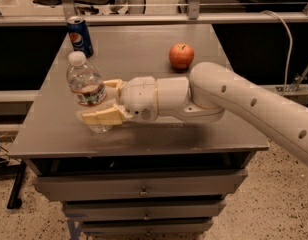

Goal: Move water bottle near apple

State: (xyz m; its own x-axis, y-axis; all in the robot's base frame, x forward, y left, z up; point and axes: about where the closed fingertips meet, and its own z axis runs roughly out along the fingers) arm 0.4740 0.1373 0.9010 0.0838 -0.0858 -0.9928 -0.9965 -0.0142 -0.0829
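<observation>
**Bottle upright in the tool's pinch, apple well off**

The clear ribbed plastic water bottle [85, 84], with its white cap and white, blue and red label, is at the near left part of the grey metal worktop [144, 39] as I look at it. It is about upright. The cream-coloured tool [94, 100] is clamped on it, with one finger behind the label and the other crossing in front of the lower body, so the bottle is pinched between them. I cannot tell whether the base touches the surface.

The thick white arm [254, 109] reaches in from the right, low over the worktop, its wrist just beside the bottle.

The round red-orange apple [181, 56] with a short stem sits further back and to the right, well apart from the bottle and just beyond the arm. A blue Pepsi soda can [80, 36] stands upright at the far left corner, behind the bottle. Grey metal drawers [144, 189] run under the worktop.
</observation>
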